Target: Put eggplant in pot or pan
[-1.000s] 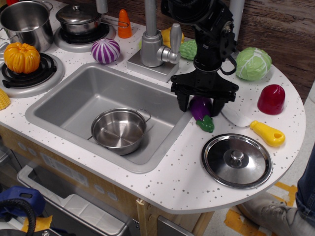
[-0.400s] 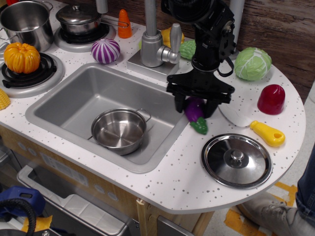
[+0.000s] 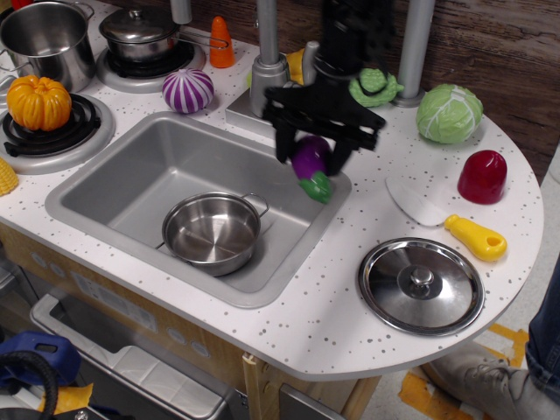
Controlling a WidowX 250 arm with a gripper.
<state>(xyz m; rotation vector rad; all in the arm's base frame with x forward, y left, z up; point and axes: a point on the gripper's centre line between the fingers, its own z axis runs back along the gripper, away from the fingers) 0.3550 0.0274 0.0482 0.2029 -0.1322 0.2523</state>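
My gripper (image 3: pixel 311 157) is shut on the purple eggplant (image 3: pixel 310 164). It holds the eggplant in the air above the right end of the sink (image 3: pixel 114 179), green stem cap pointing down and to the right. The small shallow steel pot (image 3: pixel 211 231) with wire loop handles sits empty in the sink, below and to the left of the eggplant.
A purple-and-white striped onion (image 3: pixel 187 90), faucet (image 3: pixel 268 61), orange pumpkin (image 3: pixel 38 101), tall stockpot (image 3: pixel 45 39) and lidded saucepan (image 3: pixel 142 33) lie behind and left. A cabbage (image 3: pixel 449 112), red pepper (image 3: pixel 482 176), yellow-handled knife (image 3: pixel 476 237) and steel lid (image 3: pixel 421 284) sit on the right counter.
The gripper has lifted the eggplant off the counter right of the sink and carried it up and left, over the sink's right end.
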